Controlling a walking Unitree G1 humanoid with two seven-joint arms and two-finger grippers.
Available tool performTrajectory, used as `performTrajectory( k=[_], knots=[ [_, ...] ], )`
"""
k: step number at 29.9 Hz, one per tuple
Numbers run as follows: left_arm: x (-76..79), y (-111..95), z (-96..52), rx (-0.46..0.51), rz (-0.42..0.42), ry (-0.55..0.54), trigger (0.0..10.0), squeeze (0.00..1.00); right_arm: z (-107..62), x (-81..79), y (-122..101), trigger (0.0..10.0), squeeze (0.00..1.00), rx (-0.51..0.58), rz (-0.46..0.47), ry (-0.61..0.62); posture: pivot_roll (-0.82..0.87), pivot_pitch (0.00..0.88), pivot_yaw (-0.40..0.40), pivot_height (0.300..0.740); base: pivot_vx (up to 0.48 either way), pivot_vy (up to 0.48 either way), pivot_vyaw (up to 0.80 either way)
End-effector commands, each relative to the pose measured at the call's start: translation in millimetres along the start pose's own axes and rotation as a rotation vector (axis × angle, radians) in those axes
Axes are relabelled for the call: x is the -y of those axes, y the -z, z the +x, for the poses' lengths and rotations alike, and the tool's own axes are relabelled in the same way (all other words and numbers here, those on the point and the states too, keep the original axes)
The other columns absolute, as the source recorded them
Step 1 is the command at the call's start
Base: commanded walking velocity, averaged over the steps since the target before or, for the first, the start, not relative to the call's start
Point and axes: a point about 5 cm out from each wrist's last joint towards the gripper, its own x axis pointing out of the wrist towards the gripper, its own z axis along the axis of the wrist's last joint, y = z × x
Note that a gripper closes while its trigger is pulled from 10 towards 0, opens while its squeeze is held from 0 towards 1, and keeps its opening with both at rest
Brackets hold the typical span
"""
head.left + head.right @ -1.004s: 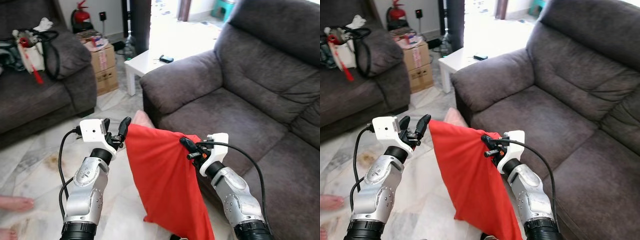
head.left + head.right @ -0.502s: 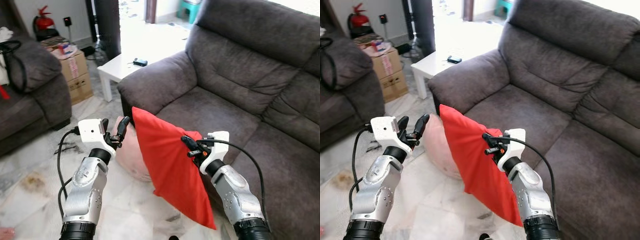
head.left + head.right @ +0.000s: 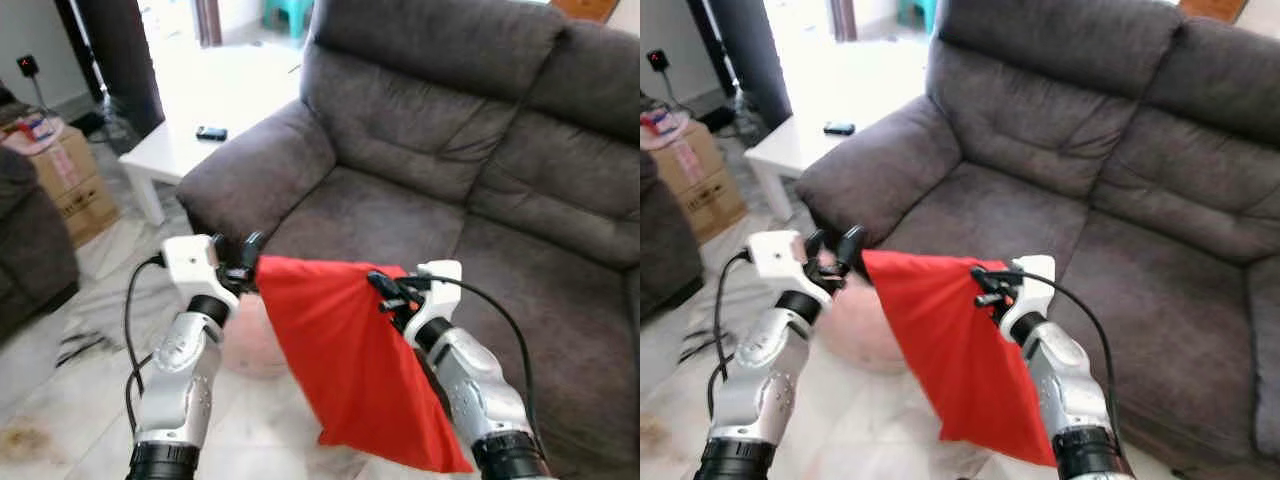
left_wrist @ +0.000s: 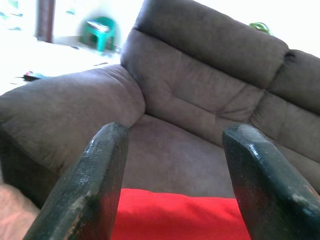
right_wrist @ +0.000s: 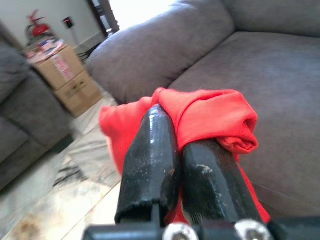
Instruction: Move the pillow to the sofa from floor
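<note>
Red pillow (image 3: pixel 365 365) hangs off the floor in front of the grey sofa (image 3: pixel 470 190), soft cloth draped from one bunched corner; right gripper (image 5: pixel 185 175) has its fingers pinched tight on that corner, as the right wrist view shows, with a printed cardboard box (image 5: pixel 62 75), writing unreadable, and a red fire extinguisher (image 5: pixel 39 29) behind; left gripper (image 4: pixel 170 165) stands wide apart and empty at the pillow's other upper corner; head views add a pink cushion (image 3: pixel 250 340) on the marble floor (image 3: pixel 60 400), a white table (image 3: pixel 195 150), and a dark object (image 3: pixel 211 132) on it.
</note>
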Motion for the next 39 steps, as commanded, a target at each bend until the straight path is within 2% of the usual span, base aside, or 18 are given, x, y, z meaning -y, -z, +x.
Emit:
performTrajectory(
  k=[1,39],
  knots=[
    [-1.9,0.8,-1.6,-0.004,0.010,-0.009,10.0,0.00,7.2,-9.3,-28.3,10.0,0.00,0.129,-0.044,-0.047,0.02,0.051,-0.060,0.740,0.000,0.000,-0.80],
    [-1.5,0.6,1.4,-0.010,0.006,0.000,10.0,0.00,4.3,-3.5,-27.6,10.0,0.00,0.133,-0.045,-0.007,0.01,0.075,-0.054,0.740,0.000,0.000,-0.80]
  ],
)
